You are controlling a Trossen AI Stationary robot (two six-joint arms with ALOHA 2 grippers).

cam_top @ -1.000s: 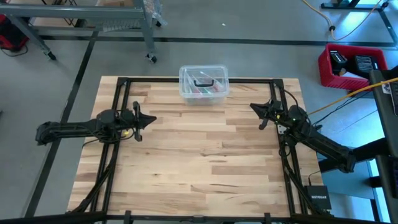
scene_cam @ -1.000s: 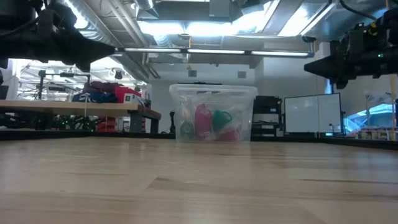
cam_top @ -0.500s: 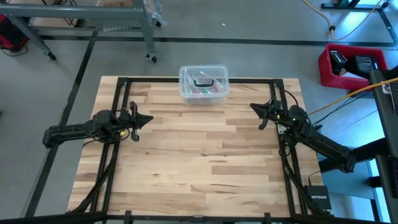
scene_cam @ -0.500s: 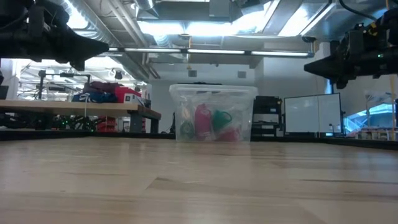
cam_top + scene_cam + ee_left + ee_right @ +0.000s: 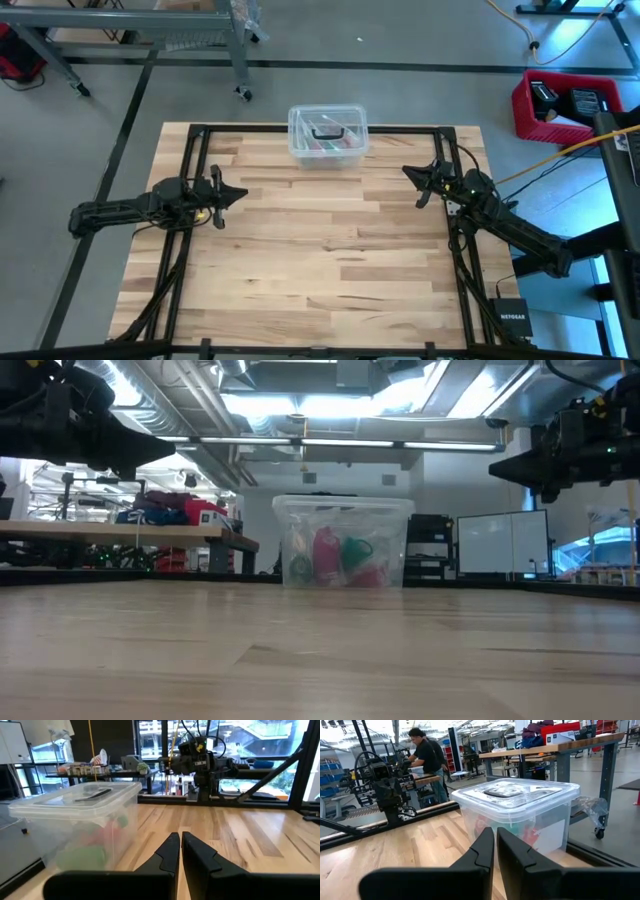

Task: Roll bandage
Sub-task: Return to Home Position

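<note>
A clear plastic tub (image 5: 327,135) with a lid stands at the table's far edge, middle. Through its wall I see a teal-green wad, the bandage (image 5: 356,551), beside pink-red items (image 5: 325,555). The tub also shows in the left wrist view (image 5: 75,827) and the right wrist view (image 5: 517,812). My left gripper (image 5: 243,192) is shut and empty above the table's left side. My right gripper (image 5: 406,172) is shut and empty above the table's right side. Both hang clear of the table, pointing toward the middle.
The wooden table (image 5: 320,260) has a black frame around its edges (image 5: 190,150). A red crate (image 5: 560,105) stands on the floor beyond the right edge. A person (image 5: 427,757) stands at a bench in the room behind.
My left gripper has drawn back a little toward the table's left edge and stays shut. My right arm has kept still.
</note>
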